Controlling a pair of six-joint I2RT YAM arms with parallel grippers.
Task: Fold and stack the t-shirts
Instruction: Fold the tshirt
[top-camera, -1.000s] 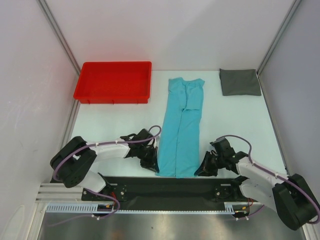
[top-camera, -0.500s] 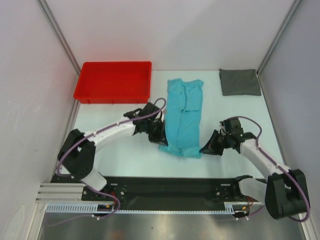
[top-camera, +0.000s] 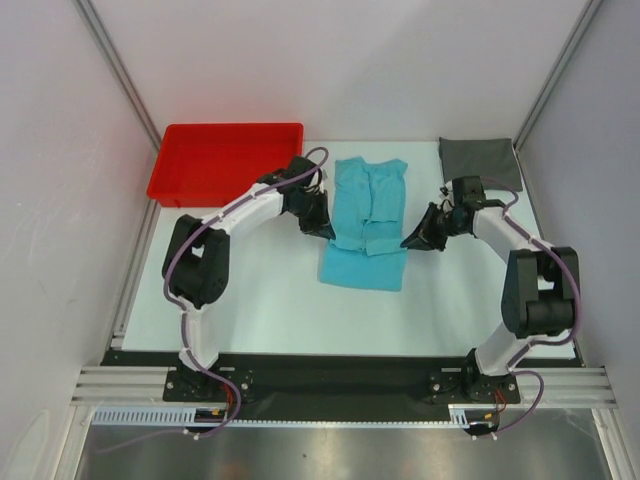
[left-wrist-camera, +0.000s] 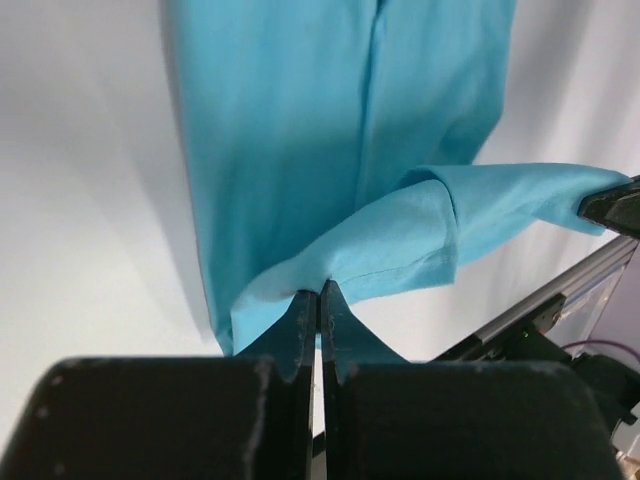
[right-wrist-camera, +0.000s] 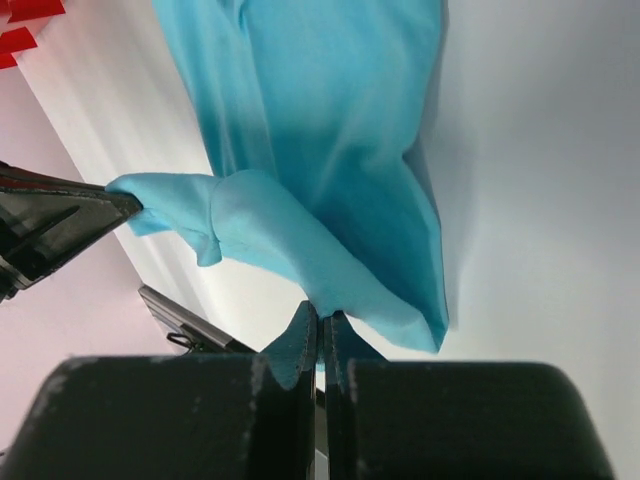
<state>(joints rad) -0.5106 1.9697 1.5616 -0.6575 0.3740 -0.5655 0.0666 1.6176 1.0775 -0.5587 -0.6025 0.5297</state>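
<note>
We see the teal shirt (top-camera: 365, 225) lying mid-table as a long strip, its near end lifted and doubled back over itself. The left gripper (top-camera: 320, 228) and right gripper (top-camera: 410, 240) each pinch one corner of that raised hem, jaws closed to a sliver on the cloth. The top view alone shows us the folded grey shirt (top-camera: 479, 163) at the far right and the whole tray (top-camera: 228, 165) at the far left, while only the wrist views show the hem caught between the fingertips, with the other claw holding the opposite corner.
</note>
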